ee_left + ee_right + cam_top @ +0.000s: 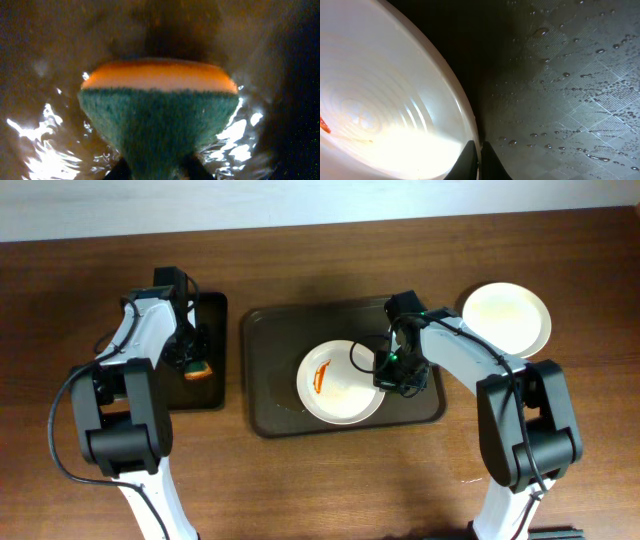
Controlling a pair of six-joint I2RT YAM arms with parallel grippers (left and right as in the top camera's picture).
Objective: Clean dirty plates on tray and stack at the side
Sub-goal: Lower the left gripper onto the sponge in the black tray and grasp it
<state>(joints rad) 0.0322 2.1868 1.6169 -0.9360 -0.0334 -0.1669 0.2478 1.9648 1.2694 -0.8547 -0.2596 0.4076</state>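
A white plate with a red smear lies on the dark brown tray. My right gripper is shut on the plate's right rim; in the right wrist view the fingers pinch the rim of the plate from both sides. My left gripper is shut on a sponge with an orange body and green scrub face, over the small black tray. In the left wrist view the sponge fills the frame above a wet surface.
A clean white plate sits on the wooden table at the right of the tray. The tray floor is wet with water drops. The wooden table extends in front.
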